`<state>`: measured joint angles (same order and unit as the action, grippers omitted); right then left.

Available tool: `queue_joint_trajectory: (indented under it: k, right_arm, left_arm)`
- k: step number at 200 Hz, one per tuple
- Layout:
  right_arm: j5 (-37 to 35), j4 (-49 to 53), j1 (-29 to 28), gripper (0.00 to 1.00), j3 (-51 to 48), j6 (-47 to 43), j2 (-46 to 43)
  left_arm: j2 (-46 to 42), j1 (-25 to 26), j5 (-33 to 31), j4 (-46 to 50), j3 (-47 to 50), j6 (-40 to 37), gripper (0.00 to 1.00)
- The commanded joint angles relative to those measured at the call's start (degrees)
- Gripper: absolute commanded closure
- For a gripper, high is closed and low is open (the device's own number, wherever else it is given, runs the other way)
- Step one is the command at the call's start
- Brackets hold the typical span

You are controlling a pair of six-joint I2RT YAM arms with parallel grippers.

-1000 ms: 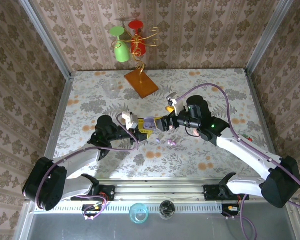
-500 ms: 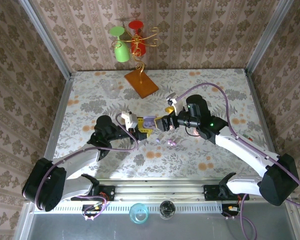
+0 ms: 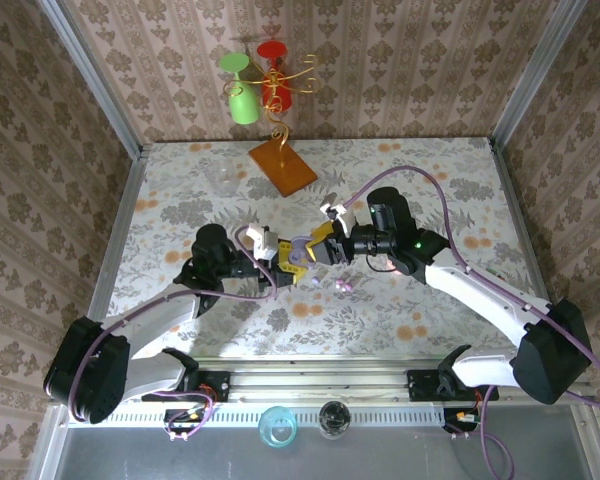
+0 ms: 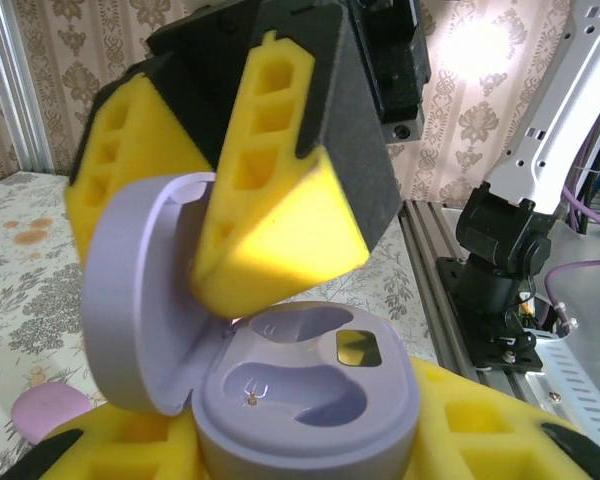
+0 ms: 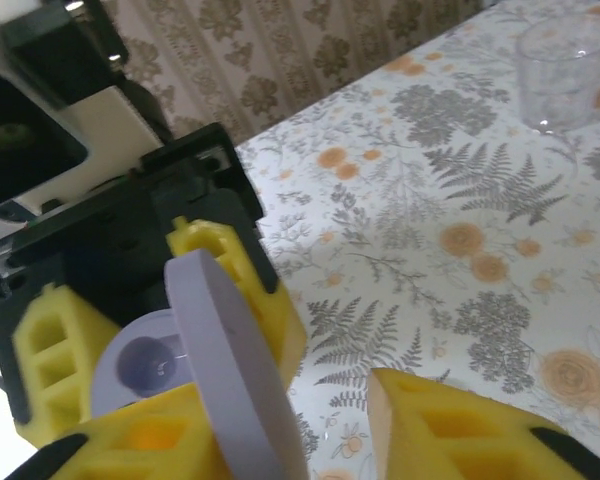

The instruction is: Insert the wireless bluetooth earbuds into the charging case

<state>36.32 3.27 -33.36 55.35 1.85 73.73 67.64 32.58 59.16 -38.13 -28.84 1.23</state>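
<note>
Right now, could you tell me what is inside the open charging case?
Two wells in the charging case look empty; a finger of the right gripper covers the part by the lid.

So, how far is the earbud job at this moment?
Done: the charging case is open and held by the left end effector. In hand: the right end effector straddles the lid. Remaining: both sockets are empty, and the earbuds lie on the table.

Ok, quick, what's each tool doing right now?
Left tool: shut on the charging case.
Right tool: open, straddling the case lid, not clamped on it.
</note>
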Motion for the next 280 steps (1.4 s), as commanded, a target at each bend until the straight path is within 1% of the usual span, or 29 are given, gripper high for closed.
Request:
queue_joint_trajectory:
  k: [1,19,30,43,51,62,92,101,126,165,213,253,280]
  right_arm:
    - [4.54,-0.44,0.43,0.78,1.33,-2.53,0.01]
    - [5.79,0.28,0.41,0.93,1.07,-4.25,-0.66]
    - [6.12,0.42,0.41,1.00,0.72,-4.88,-1.19]
    - [6.09,0.34,0.41,1.00,0.34,-5.93,-1.95]
    - [5.60,0.33,0.30,1.00,0.12,-6.55,-2.55]
    - [4.65,-0.20,0.32,1.00,-0.49,-6.90,-3.34]
    - [0.98,-2.40,0.21,1.00,-1.73,-7.04,-5.16]
    - [0.04,-2.61,0.15,1.00,-1.99,-7.03,-5.61]
    - [-2.64,-3.76,0.03,1.00,-2.68,-6.94,-6.62]
    - [-5.21,-4.49,-0.19,1.00,-3.34,-7.12,-7.31]
    - [-6.15,-5.99,-0.30,1.00,-4.33,-6.75,-7.11]
    - [-6.42,-5.84,-0.41,1.00,-4.15,-6.99,-6.37]
    - [-6.34,-6.17,-0.47,1.00,-4.11,-6.75,-6.09]
  left_arm:
    - [-0.76,0.38,5.17,-0.58,-1.83,-0.42,0.65]
    - [-0.62,0.38,5.42,-1.36,-1.92,0.08,0.65]
    - [-0.66,0.38,5.40,-1.73,-1.92,0.31,0.64]
    - [-0.71,0.34,4.62,-2.25,-1.92,0.48,0.63]
    - [-0.75,0.34,4.10,-2.34,-1.83,0.44,0.60]
    - [-0.84,0.38,3.18,-2.64,-1.75,0.44,0.49]
    - [-0.89,0.37,1.01,-2.98,-1.60,0.63,0.31]
    - [-0.84,0.38,0.42,-3.00,-1.59,0.62,0.29]
    - [-0.28,0.38,-0.16,-4.26,-1.83,1.95,0.26]
    - [1.85,0.47,-0.45,-9.60,-2.01,6.54,0.26]
    - [3.73,0.73,0.89,-10.85,-3.24,8.28,0.26]
    - [3.74,1.07,0.46,-11.96,-3.15,9.07,0.31]
    - [3.95,1.17,0.54,-11.88,-3.15,8.92,0.35]
